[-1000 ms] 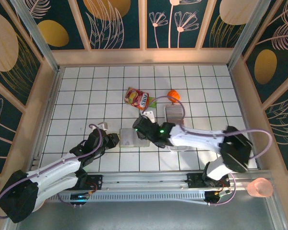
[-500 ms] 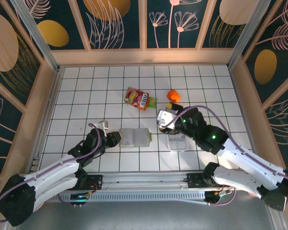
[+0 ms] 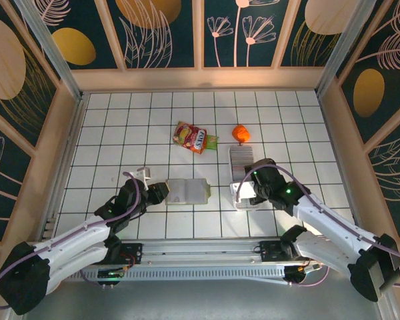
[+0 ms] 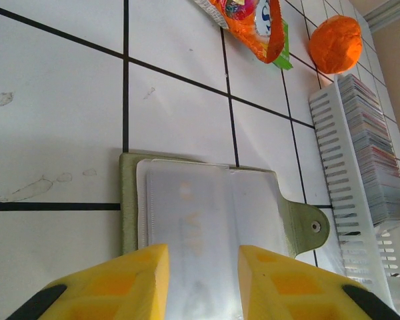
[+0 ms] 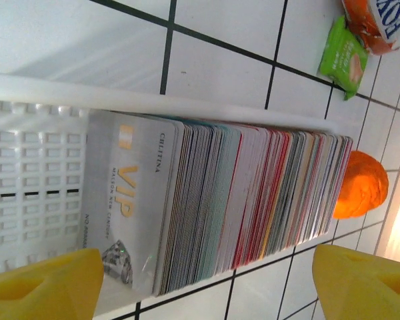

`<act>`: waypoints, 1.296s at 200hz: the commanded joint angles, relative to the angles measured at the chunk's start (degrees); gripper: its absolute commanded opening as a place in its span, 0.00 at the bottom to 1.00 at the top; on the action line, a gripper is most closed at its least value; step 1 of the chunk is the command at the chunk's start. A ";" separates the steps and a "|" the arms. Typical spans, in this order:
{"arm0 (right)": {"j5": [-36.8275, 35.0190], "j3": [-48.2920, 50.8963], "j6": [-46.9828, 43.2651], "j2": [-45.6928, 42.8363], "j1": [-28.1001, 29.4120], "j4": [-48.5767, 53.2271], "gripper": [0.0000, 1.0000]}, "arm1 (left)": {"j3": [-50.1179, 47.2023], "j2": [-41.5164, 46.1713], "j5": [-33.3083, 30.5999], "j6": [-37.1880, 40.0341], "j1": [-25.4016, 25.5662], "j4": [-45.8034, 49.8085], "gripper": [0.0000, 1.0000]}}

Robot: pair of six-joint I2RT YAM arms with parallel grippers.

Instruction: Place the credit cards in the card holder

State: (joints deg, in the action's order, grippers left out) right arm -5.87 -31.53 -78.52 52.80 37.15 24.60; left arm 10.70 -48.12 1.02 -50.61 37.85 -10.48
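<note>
White tiled worktop (image 3: 107, 133) with a black grid, boxed in by dark floral panels.

Left hand (image 4: 203, 283): 2 yellow fingers part spread over the near edge of the card holder (image 3: 187, 191), nothing pinched between them. The holder lies open and flat near the worktop's middle, olive cover down, clear sleeves up, snap tab toward 3 o'clock in the top view. A faint VIP print shows through a sleeve, so probably 1 card is already in.

Snack packet (image 3: 192, 137) sits at 12 o'clock of the holder, apart from it. White slotted tray (image 4: 330, 153) is at 3 o'clock of the holder, with the credit cards (image 5: 253, 193) packed on edge in its far part.

Right hand (image 5: 203, 267): fingers spread wide, straddling the near end of the stack, gripping nothing. A silver VIP card faces it. Orange ball (image 3: 241, 133) lies at 12 o'clock of the tray, just beside it.

Step in hand, as I judge it, is taking 1 card. Come down on the front card alone and close on its front and back faces. Peel it off the stack before lifting so its neighbours don't ride up. The left hand should pin the holder flat for the insert.
</note>
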 commanded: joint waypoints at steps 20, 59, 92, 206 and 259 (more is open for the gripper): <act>-0.60 3.27 -6.73 3.97 -0.23 -9.63 0.83 | -0.42 -0.13 -0.14 1.57 0.18 -1.27 0.32; -0.13 2.72 -5.85 7.53 0.82 -10.53 0.83 | -1.02 0.12 -0.01 1.48 0.15 -1.85 0.32; 0.57 3.03 -6.21 8.87 1.61 -11.19 0.83 | -2.26 0.31 -0.05 1.01 0.17 -2.74 0.31; -3.55 1.85 -7.24 11.89 1.39 -14.67 0.72 | -3.69 1.14 0.65 0.55 0.21 -2.79 0.30; -4.04 1.07 -7.35 10.68 1.31 -12.48 0.57 | -3.83 1.68 0.65 0.42 0.20 -2.36 0.29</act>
State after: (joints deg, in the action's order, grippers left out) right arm -7.42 -28.47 -85.19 64.18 38.48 12.82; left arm 7.42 -47.16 1.06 -50.19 37.85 -11.57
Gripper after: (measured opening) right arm 0.593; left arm 0.295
